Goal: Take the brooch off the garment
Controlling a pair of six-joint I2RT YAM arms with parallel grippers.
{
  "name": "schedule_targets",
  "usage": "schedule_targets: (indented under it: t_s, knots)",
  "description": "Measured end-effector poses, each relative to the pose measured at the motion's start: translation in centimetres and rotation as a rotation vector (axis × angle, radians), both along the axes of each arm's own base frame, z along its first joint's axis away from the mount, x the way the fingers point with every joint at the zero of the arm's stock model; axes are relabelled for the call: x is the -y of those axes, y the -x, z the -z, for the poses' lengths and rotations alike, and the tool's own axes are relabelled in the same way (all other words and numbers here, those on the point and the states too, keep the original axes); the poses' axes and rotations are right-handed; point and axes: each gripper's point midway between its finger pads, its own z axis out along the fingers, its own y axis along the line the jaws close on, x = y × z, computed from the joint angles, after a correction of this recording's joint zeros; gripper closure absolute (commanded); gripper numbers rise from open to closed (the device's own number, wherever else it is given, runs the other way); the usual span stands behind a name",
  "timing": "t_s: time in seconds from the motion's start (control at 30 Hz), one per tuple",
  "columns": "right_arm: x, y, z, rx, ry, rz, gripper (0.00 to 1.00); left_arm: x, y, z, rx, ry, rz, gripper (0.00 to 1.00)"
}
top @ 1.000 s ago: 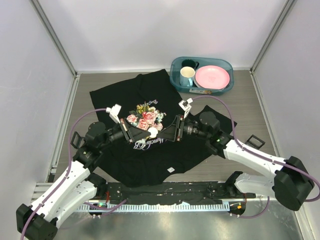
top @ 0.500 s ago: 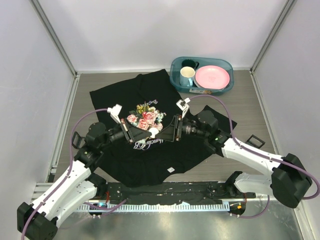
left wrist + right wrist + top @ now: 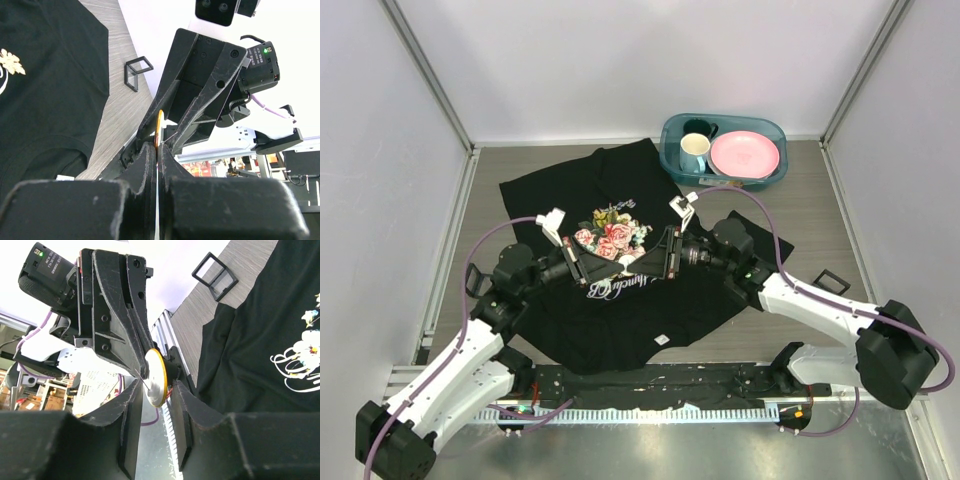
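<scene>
The garment [image 3: 620,180] is a black T-shirt lying flat on the table, with a pink-rose print [image 3: 612,235]. My two grippers meet tip to tip above the print's lower right. My left gripper [image 3: 623,262] is shut on the brooch [image 3: 159,377], a small round badge with an orange-yellow rim, a white back and a bare pin. It shows edge-on in the left wrist view [image 3: 159,125], clear of the cloth. My right gripper [image 3: 155,390] is open, one finger on each side of the brooch with gaps. The brooch itself shows as a small white shape in the top view.
A teal bin [image 3: 668,135] at the back right holds two mugs and a pink plate [image 3: 744,154]. A small black wire frame [image 3: 828,282] lies on the table right of the shirt. A white square label [image 3: 661,340] sits on the shirt's neckline.
My right gripper has moved left toward the left gripper, and its open fingers now straddle the brooch. The left arm has barely moved.
</scene>
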Motion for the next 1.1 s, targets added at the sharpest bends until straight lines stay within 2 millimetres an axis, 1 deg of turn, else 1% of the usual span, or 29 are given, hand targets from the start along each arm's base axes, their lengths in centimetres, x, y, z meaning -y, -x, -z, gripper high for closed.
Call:
schedule_targets:
  t_s: [0.13,0.2,0.4,0.67,0.93,1.1]
  knots:
    - [-0.13,-0.03,-0.01,-0.016,-0.007,-0.002,0.75,0.05,-0.02,0.02,0.003,0.001,0.003,1.0]
    - [-0.21,-0.05,0.06,-0.022,-0.008,-0.005,0.76,0.05,-0.01,0.11,0.005,0.0,0.004,1.0]
    - [-0.36,-0.05,0.24,-0.042,-0.01,-0.01,0.85,0.02,-0.06,0.24,0.006,-0.003,0.002,1.0]
    - [-0.33,-0.61,0.35,-0.05,-0.006,0.028,0.88,-0.12,-0.28,0.45,0.018,-0.016,-0.008,1.0]
    - [-0.42,-0.67,0.3,-0.076,-0.011,0.04,0.97,-0.25,-0.29,0.36,0.024,-0.018,-0.016,1.0]
    - [-0.52,-0.77,0.19,-0.105,-0.02,0.056,0.98,-0.37,-0.34,0.22,0.034,-0.017,-0.025,1.0]
